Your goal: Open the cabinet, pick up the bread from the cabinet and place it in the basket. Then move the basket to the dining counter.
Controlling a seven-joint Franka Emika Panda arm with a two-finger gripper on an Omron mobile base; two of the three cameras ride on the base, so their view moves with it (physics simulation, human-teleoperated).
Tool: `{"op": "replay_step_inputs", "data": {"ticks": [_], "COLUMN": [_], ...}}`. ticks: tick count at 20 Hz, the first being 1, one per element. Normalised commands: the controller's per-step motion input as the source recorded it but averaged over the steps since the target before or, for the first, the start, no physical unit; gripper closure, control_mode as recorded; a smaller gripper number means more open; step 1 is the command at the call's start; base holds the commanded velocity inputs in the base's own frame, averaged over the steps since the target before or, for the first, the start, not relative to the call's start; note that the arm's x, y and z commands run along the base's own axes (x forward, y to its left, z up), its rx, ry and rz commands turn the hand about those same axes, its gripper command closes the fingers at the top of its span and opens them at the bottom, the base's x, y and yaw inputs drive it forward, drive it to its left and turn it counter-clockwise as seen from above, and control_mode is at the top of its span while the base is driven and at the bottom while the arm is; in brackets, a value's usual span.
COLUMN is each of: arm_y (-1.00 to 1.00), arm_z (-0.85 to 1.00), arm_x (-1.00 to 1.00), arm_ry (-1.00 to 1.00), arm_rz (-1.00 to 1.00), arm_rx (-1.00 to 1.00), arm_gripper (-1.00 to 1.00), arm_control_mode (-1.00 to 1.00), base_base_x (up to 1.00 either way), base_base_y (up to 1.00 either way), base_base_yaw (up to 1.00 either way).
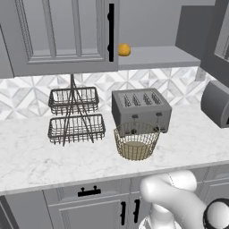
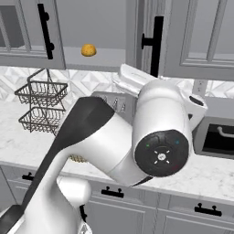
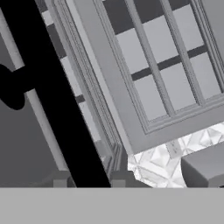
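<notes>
Grey wall cabinet (image 1: 62,36): one door stands swung out in the left base view, shelf exposed beside it; in the right base view the same door with its black bar handle (image 2: 156,43) juts toward me at the edge of that opening. Opening step judged done or nearly so.

Orange-yellow bread (image 1: 124,49): sits on the open cabinet shelf, near its front edge, just beside the left door's handle. Untouched; not yet picked.

Gold-tan wire basket (image 1: 136,141): on the marble worktop (image 1: 44,156), directly in front of the toaster (image 1: 141,108), below and a little right of the bread. Nothing visible inside it.

Dark two-tier rack (image 1: 74,116): left of the toaster, no part in the task.

My gripper: fingertips are not clear in the hand view, which looks close along a black handle (image 3: 57,109) and a panelled door. Whether my jaws are wide, narrow or around that handle, I cannot tell.

Remaining, by my judgement: release the door, reach the bread, drop it in the basket, carry the basket to the dining counter.
</notes>
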Motion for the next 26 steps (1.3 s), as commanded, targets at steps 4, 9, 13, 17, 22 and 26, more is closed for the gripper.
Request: {"op": "replay_step_inputs", "data": {"ticks": [4, 9, 13, 17, 22, 26], "arm_y": [0.00, -0.28, -0.08, 0.38, 1.00, 1.00], "arm_z": [0.17, 0.25, 0.19, 0.15, 0.00, 0.00], "arm_x": [-1.00, -1.00, -0.98, -1.00, -0.74, -0.05], "arm_ry": [-0.32, -0.29, -0.14, -0.15, -0.21, -0.09], "arm_rz": [-0.01, -0.04, -0.12, -0.11, -0.11, -0.01], "arm_rx": [0.11, 0.04, 0.01, 0.02, -0.12, -0.26], "arm_gripper": [1.00, -1.00, -1.00, -1.00, -1.00, -1.00], "arm_control_mode": [-1.00, -1.00, -1.00, -1.00, -1.00, -1.00], "base_base_x": [0.00, 0.00, 0.00, 0.00, 0.00, 0.00], "base_base_y": [0.00, 0.00, 0.00, 0.00, 0.00, 0.00], "base_base_yaw": [0.00, 0.00, 0.00, 0.00, 0.00, 0.00]}}
